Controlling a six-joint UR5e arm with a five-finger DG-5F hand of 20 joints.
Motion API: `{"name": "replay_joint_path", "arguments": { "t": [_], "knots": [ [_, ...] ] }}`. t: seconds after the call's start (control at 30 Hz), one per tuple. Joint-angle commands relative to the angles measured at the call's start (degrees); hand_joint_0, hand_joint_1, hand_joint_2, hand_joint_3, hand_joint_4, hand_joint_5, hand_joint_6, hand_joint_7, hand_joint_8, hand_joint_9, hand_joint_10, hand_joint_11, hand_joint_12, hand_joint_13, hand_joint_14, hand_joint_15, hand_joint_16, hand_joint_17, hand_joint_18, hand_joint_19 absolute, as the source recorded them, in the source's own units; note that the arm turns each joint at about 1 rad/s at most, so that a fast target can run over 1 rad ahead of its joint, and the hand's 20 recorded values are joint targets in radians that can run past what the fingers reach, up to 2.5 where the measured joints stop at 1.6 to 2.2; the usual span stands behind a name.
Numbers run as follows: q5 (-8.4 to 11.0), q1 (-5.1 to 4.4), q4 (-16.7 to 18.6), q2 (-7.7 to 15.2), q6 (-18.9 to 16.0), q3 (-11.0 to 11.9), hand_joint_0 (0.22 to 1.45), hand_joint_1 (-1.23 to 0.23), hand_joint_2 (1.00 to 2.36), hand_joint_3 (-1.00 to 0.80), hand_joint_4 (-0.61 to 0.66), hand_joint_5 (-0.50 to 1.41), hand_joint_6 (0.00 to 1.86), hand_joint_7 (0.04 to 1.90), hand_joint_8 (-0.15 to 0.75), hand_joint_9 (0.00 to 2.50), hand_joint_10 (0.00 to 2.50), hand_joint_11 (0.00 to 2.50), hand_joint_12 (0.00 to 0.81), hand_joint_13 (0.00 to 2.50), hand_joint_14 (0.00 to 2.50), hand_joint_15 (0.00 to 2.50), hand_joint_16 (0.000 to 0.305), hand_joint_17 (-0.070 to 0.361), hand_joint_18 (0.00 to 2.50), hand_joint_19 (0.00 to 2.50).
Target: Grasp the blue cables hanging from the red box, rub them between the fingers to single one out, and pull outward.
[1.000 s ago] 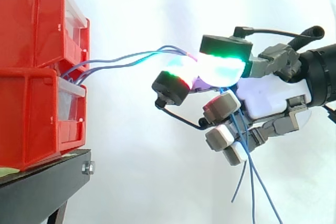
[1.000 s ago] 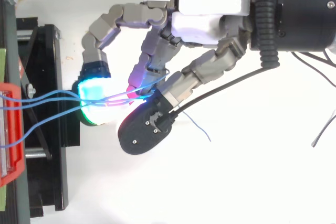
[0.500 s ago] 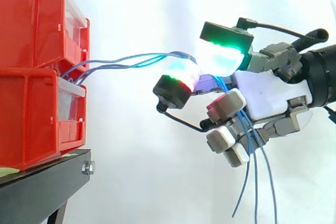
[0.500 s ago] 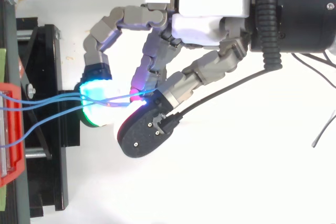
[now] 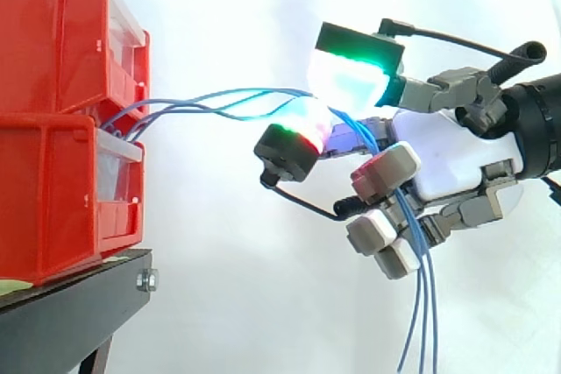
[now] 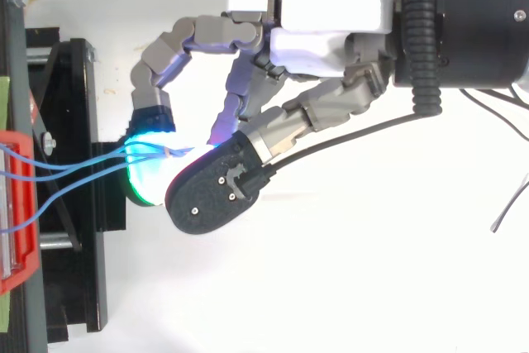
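Note:
Several thin blue cables (image 5: 254, 90) come out between the two stacked red bins (image 5: 53, 190) and run right to my hand (image 5: 447, 164). The fingers are curled, and the cables are pinched between a green and cyan glowing pad (image 5: 351, 76) above and a finger's pad (image 5: 294, 142) below. Behind the pinch the cables pass the lower curled fingers, and their loose ends (image 5: 422, 304) hang straight down. In the top view the cables (image 6: 50, 168) cross the gap from the bin (image 6: 16, 204) into the glowing pads under the hand (image 6: 331, 39).
The bins stand on a black stand (image 5: 70, 313) whose frame (image 6: 74, 204) reaches out under the cables toward my fingertips. A white curtain hangs behind. Open space lies right of and below the hand.
The upper glowing pad has lifted and shifted left. The thumb has slid toward the bins along the cables. The loose ends have swung together and now hang straighter.

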State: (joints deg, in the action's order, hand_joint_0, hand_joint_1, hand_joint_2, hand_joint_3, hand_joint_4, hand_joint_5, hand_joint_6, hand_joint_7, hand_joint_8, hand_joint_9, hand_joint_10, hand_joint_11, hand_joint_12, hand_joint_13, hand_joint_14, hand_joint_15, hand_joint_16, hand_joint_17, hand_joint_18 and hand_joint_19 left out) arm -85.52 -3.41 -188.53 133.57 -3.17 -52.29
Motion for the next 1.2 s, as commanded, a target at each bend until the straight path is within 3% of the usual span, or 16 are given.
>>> {"name": "replay_joint_path", "arguments": {
  "t": [0.0, 0.63, 0.87, 1.1, 1.17],
  "knots": [
    [0.0, -0.1, 0.0, 0.0, 0.0, 0.0, 0.49, -0.68, 1.0, -0.5, -0.05, -0.13, 0.87, 0.95, 0.299, 1.33, 0.02, 0.98, 0.404, 1.05, 0.03, 0.75, 0.055, 0.125, 0.87, 0.84],
    [0.18, -0.02, -0.1, 0.0, 0.0, 0.0, 0.39, -0.67, 1.0, -0.5, -0.02, -0.13, 0.85, 0.92, 0.329, 1.33, 0.02, 0.95, 0.439, 1.07, 0.02, 0.75, 0.066, 0.15, 0.92, 0.82],
    [0.09, 0.25, 0.1, 0.0, -0.3, 0.0, 0.52, -0.49, 1.0, -0.5, -0.06, -0.12, 0.82, 0.95, 0.286, 1.34, 0.03, 0.98, 0.392, 1.05, 0.03, 0.77, 0.054, 0.121, 0.84, 0.88],
    [0.09, 0.86, -0.1, 0.0, -1.8, -0.3, 0.56, -0.58, 1.0, -0.44, -0.04, -0.11, 0.78, 0.97, 0.301, 1.35, 0.02, 0.97, 0.407, 1.07, 0.03, 0.76, 0.057, 0.129, 0.87, 0.86],
    [0.0, 0.95, 0.0, 0.0, -2.1, -1.3, 0.56, -0.59, 1.0, -0.44, -0.03, -0.11, 0.78, 0.97, 0.299, 1.35, 0.02, 0.97, 0.403, 1.07, 0.02, 0.76, 0.057, 0.128, 0.87, 0.86]
  ]
}}
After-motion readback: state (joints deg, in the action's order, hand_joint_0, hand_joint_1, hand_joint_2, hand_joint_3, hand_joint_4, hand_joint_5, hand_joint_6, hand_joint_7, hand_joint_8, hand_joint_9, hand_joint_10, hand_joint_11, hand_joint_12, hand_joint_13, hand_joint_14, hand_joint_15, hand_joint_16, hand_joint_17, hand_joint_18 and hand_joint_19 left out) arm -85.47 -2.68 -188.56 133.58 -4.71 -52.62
